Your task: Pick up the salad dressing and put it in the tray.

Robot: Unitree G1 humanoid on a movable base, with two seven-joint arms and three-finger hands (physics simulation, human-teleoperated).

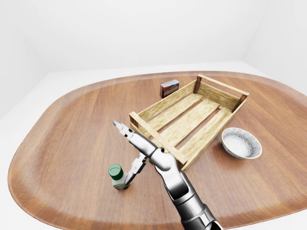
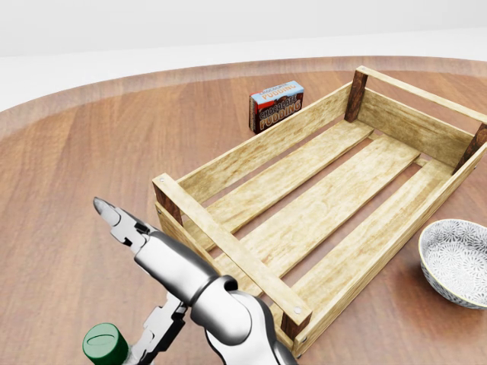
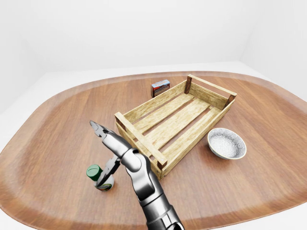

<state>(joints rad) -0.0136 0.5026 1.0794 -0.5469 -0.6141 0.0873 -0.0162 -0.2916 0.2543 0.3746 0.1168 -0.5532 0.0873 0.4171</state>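
Note:
The salad dressing (image 1: 117, 177) is a small bottle with a green cap. It stands upright on the wooden table, low and left of centre in the left-eye view, and its cap shows at the bottom left of the head view (image 2: 105, 344). The tray (image 1: 158, 138) is an empty slatted wooden crate up and to the right of the bottle. My right hand (image 1: 123, 152) reaches in from the bottom. It is open, with one finger stretched up-left above the bottle and the lower fingers right beside the bottle's right side. The fingers are not closed round it.
A grey speckled bowl (image 1: 241, 143) sits to the right of the tray. A chocolate pudding box (image 1: 169, 87) stands beyond the tray's upper left side. The round brown table (image 1: 57, 143) ends in a curved edge at the bottom and left.

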